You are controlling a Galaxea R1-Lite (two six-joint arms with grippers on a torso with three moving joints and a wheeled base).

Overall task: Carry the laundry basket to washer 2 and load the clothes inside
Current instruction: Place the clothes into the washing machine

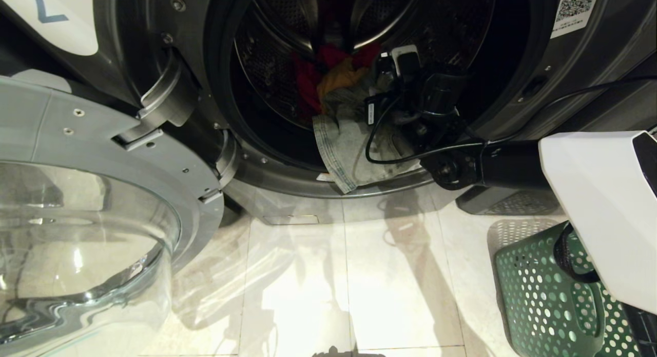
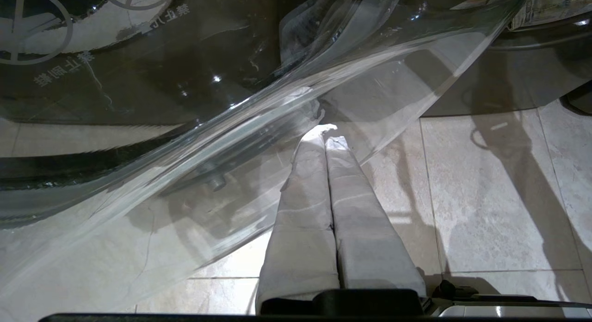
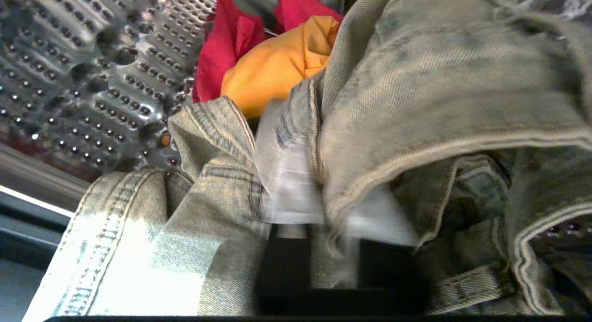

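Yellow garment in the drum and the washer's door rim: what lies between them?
In the head view, pale denim jeans span that stretch, running from beside the yellow garment down over the door rim.

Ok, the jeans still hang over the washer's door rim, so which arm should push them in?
Right. The right gripper is already inside the drum, fingers around a fold of the jeans. The left gripper sits shut beside the open glass door, away from the clothes.

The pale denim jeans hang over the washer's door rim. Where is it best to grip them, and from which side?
Probably grip the pale denim jeans at the hem drooping over the grey washer rim, approaching from the floor side: that edge hangs free outside the drum.
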